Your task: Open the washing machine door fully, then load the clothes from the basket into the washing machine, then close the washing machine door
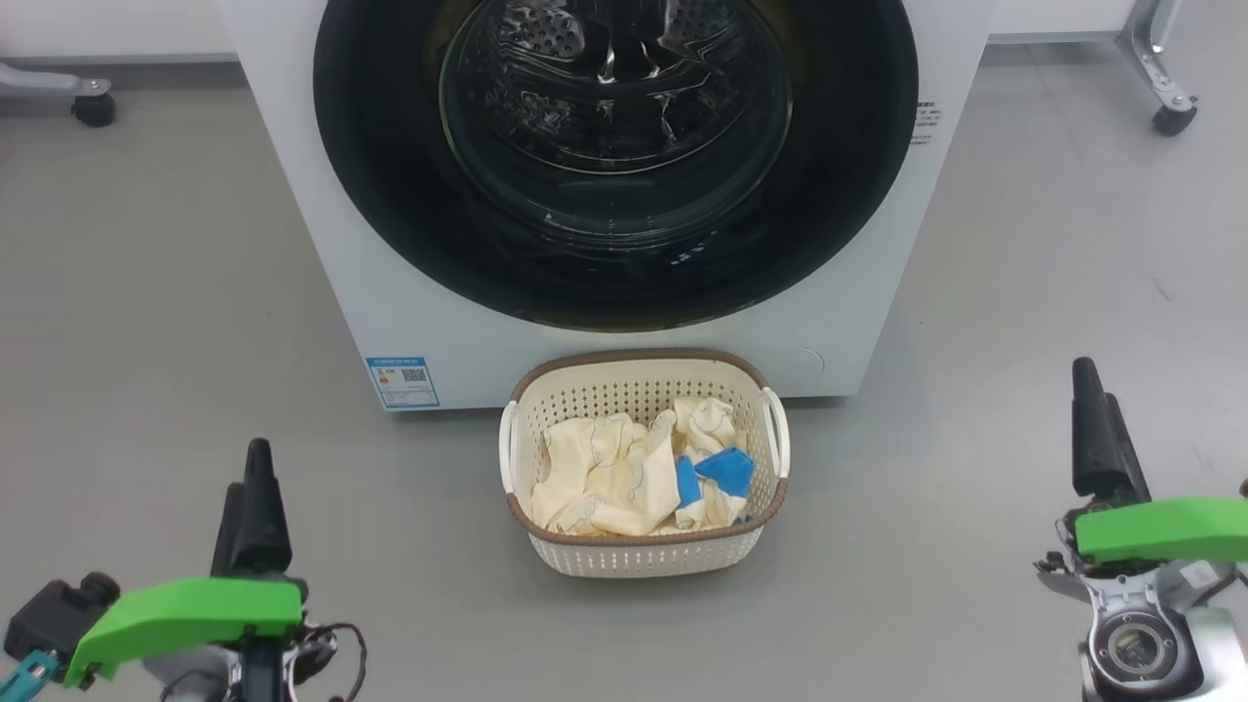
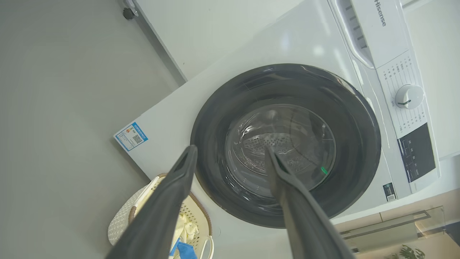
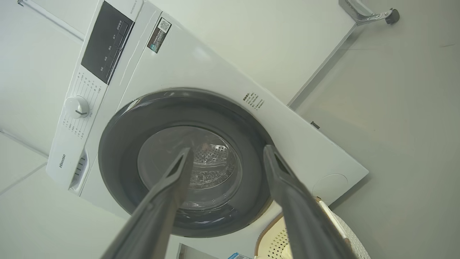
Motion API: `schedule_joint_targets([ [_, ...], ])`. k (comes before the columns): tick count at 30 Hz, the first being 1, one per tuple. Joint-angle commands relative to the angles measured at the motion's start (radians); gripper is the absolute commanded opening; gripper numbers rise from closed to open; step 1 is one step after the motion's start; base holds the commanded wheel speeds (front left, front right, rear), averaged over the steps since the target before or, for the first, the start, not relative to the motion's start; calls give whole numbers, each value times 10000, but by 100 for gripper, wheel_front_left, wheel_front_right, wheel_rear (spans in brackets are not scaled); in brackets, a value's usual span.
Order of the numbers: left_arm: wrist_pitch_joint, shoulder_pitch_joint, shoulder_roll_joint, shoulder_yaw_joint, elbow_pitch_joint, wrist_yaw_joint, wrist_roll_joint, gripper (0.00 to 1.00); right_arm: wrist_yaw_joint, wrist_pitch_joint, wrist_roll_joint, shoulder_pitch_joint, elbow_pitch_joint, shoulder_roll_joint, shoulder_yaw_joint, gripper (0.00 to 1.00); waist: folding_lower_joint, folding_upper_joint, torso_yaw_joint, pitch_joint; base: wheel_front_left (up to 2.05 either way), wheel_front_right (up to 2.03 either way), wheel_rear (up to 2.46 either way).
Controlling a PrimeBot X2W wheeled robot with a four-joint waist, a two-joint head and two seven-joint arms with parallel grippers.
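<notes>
The white washing machine (image 1: 409,292) stands at the top centre, its door (image 1: 390,175) shut, glossy black rim around the glass bowl. On the floor right in front sits the cream basket (image 1: 643,558) with the pale yellow and blue clothes (image 1: 604,473) inside. My left gripper (image 1: 255,507) hangs low at the left and my right gripper (image 1: 1097,429) low at the right, both well clear of the basket. In the left wrist view my left gripper (image 2: 230,148) is open and empty, pointing at the door (image 2: 212,118). The right gripper (image 3: 227,148) is likewise open before the door (image 3: 118,144).
A blue sticker (image 1: 402,381) marks the washer's lower left front. Wheeled frame legs stand at the far left (image 1: 95,107) and far right (image 1: 1173,119). The control knob (image 2: 408,97) sits on the top panel. Grey floor (image 1: 146,341) spreads on both sides of the basket.
</notes>
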Motion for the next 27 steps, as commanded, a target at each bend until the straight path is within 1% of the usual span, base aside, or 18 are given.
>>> schedule_joint_targets([
  [1, -134, -591, 172, 85, -503, 85, 476, 100, -19, -167, -492, -654, -468, -208, 189, 100, 0, 0, 10, 4, 0, 0, 0],
  [4, -193, -601, 175, -22, -598, 155, 906, 100, -19, -226, -924, -671, -515, -211, 253, 100, 0, 0, 23, 10, 0, 0, 0],
  [5, -252, -613, 178, -132, -684, 256, 1367, 100, -20, -285, -1315, -686, -542, -215, 302, 100, 0, 0, 38, 16, 0, 0, 0],
  [7, -310, -628, 181, -271, -769, 318, 1797, 100, -20, -343, -1600, -711, -567, -219, 328, 100, 0, 0, 53, 23, 0, 0, 0],
  [10, -398, -584, 185, -584, -700, 296, 2304, 100, -21, -431, -2082, -746, -573, -224, 376, 100, 0, 0, 74, 22, 0, 0, 0],
  [15, -545, -670, 192, -795, -721, 490, 3434, 100, -22, -579, -2861, -791, -570, -234, 419, 100, 0, 0, 106, 31, 0, 0, 0],
  [20, -692, -749, 200, -1068, -834, 655, 4890, 100, -23, -727, -3829, -829, -459, -243, 403, 100, 0, 0, 123, 37, 0, 0, 0],
  [27, -898, -744, 210, -1404, -902, 906, 6315, 100, -25, -933, -4938, -899, -292, -256, 437, 100, 0, 0, 130, 27, 0, 0, 0],
])
